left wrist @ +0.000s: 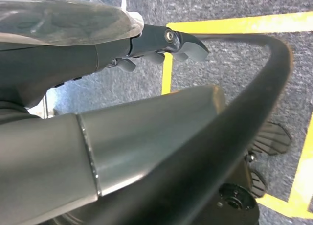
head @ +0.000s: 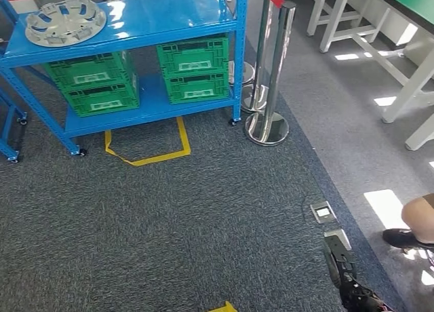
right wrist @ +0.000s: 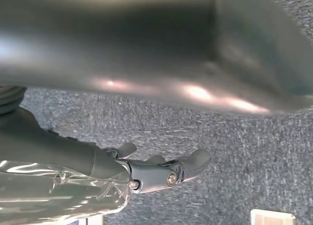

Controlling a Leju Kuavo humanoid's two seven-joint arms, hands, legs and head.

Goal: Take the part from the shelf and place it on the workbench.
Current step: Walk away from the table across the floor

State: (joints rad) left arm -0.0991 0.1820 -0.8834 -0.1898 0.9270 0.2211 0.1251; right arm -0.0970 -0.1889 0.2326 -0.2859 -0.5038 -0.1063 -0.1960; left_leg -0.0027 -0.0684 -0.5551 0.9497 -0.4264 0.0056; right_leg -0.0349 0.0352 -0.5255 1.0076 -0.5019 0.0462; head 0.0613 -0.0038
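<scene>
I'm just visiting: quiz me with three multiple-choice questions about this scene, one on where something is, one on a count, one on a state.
1. Where is the silver round part?
A. on the blue shelf's upper level
B. on the carpet
C. inside a crate

2. How many green crates are on the lower level?
A. one
B. two
C. four

3. What is the right robot hand holding?
A. the part
B. a crate
C. nothing

Answers: 1 A, it lies flat on the upper level. 2 C, two stacks of two. 3 C, its fingers are extended over bare carpet.
</scene>
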